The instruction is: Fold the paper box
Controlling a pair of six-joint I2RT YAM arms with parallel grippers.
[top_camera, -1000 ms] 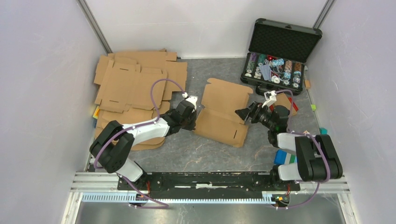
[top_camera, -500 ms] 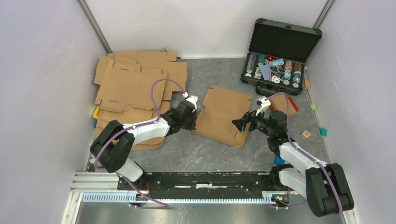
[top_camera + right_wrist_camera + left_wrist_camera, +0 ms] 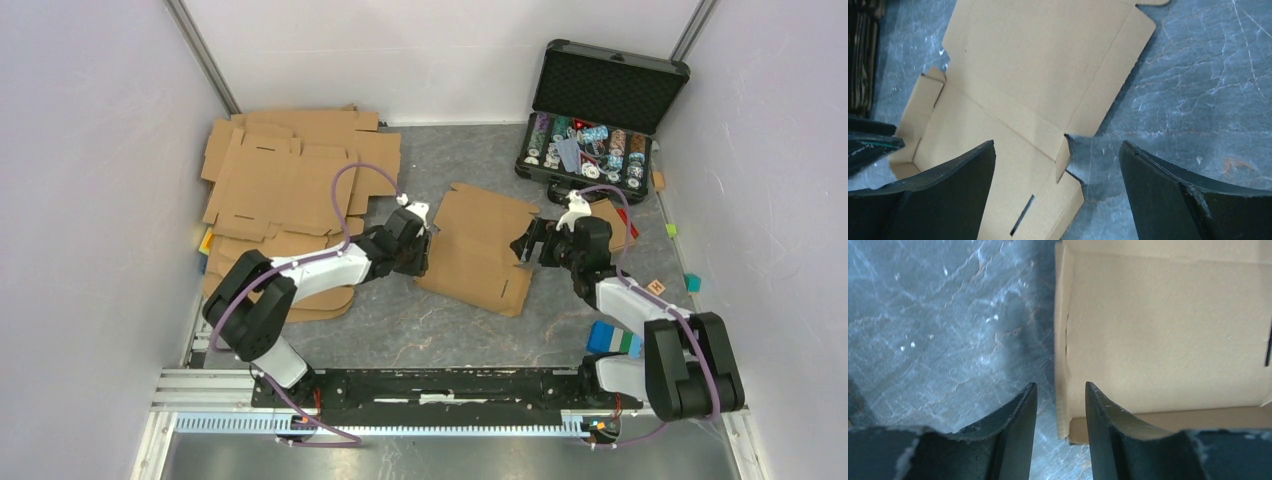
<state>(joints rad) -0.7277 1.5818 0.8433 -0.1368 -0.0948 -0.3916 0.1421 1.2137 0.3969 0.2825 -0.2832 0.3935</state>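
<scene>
My left fingers (image 3: pixel 1013 432) stand parted at the paper box (image 3: pixel 478 245)'s left edge, and my right fingers (image 3: pixel 948 185) gape, released, at its right. Cardboard blanks (image 3: pixel 285 170) crowd its left, and a chip case (image 3: pixel 600 100) sits behind-right.

paper box (image 3: pixel 478 245): plain brown cardboard blank, mid-frame on grey worktop, mostly flat, sitting skewed, left edge flap lifted a bit, slot near lower-right edge

Grey marbled table (image 3: pixel 400 320) with paper box (image 3: pixel 475 250), cardboard blanks (image 3: pixel 280 170), chip case (image 3: pixel 610 95).
</scene>
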